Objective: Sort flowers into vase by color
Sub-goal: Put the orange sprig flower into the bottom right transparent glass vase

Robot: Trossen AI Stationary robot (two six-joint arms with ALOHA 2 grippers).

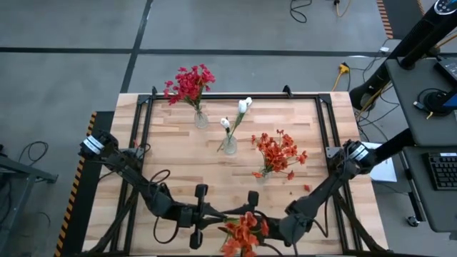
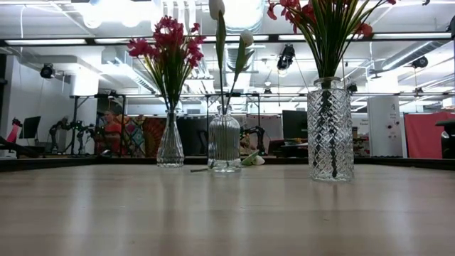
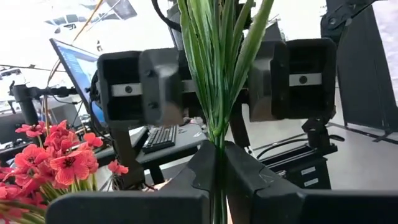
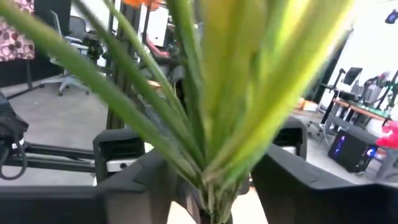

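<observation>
- Three glass vases are seen on the worktop (image 1: 178, 164): crimson-red flowers (image 1: 190, 83) in the far left vase (image 1: 201, 118), white buds (image 1: 243, 106) in the middle vase (image 1: 229, 145), and orange-red flowers (image 1: 280, 152) in the right-hand vase (image 2: 330, 129).
- One loose orange-red stem (image 1: 243, 232) is held at the near edge of the worktop, between the two arms and well apart from all three vases.
- In its own wrist view the left gripper (image 3: 219, 165) is seen fully closed on the green stalk of that stem, with leaves fanning upward past the fingers.
- The right gripper (image 4: 210, 186) is placed just beside the same stalk from the other side; its fingers stand either side of the leaf bundle, about halfway apart, and whether the stalk is actually pinched by them cannot be told.
- The step in hand is judged to be a hand-over or regrasp of the last orange-red stem between the two grippers.
- For the next move, a firm hold by one gripper is called for before the other lets go; the stem is then to be lifted, kept stalk-down and lowered into the neck of the right-hand vase.
- Care is needed, since that neck is already crowded with stems.
</observation>
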